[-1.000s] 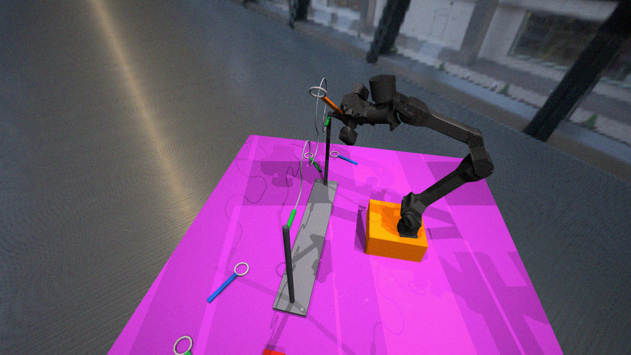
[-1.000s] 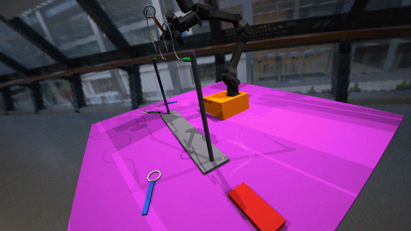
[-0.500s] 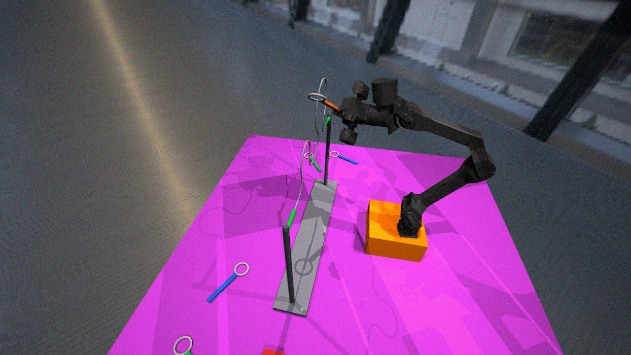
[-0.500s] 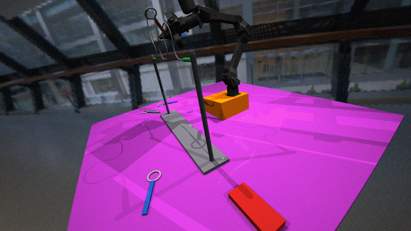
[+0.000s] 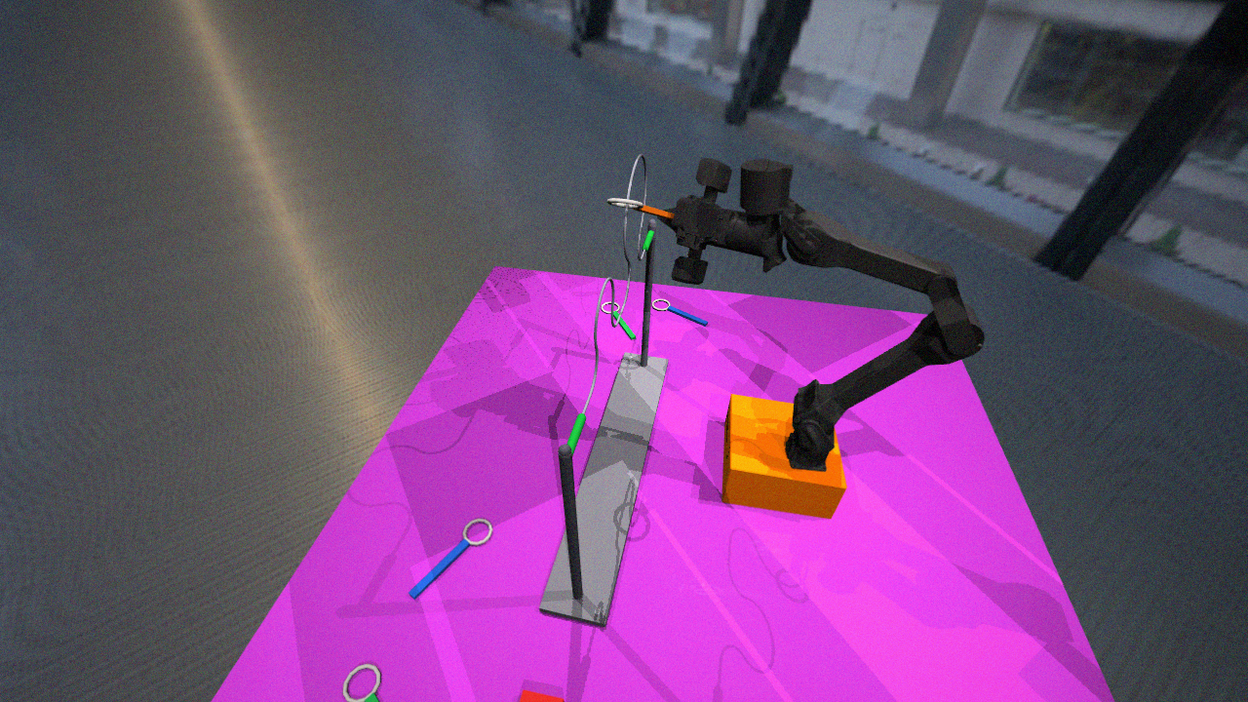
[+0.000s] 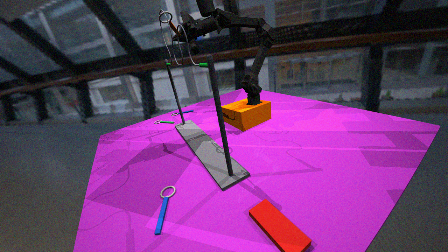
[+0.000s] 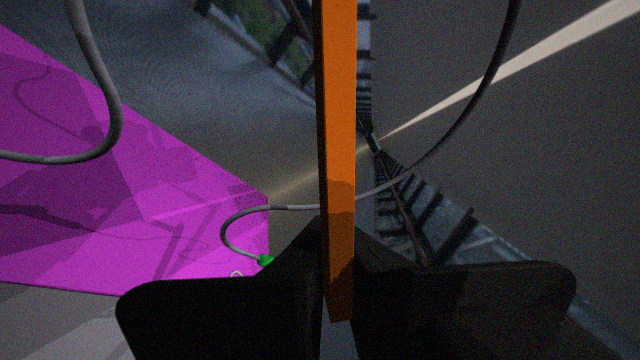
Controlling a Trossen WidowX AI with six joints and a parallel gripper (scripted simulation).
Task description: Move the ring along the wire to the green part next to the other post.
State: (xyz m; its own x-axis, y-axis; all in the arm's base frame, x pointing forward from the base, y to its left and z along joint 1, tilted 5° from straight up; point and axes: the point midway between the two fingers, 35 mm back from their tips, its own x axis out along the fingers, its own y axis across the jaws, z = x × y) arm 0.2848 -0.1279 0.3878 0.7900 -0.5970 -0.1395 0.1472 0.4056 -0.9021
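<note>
The orange handle is clamped in my gripper, which is shut on it. The pale ring lies nearly flat around the grey wire, on the tall loop near the far post. Its clearance from the wire is too small to tell. That post's green part is below the ring. The other green part is at the near post. The ring is out of the wrist view.
The posts stand on a grey board. Blue-handled rings and green-handled rings lie on the table. A red block lies at the front. The arm stands on an orange box.
</note>
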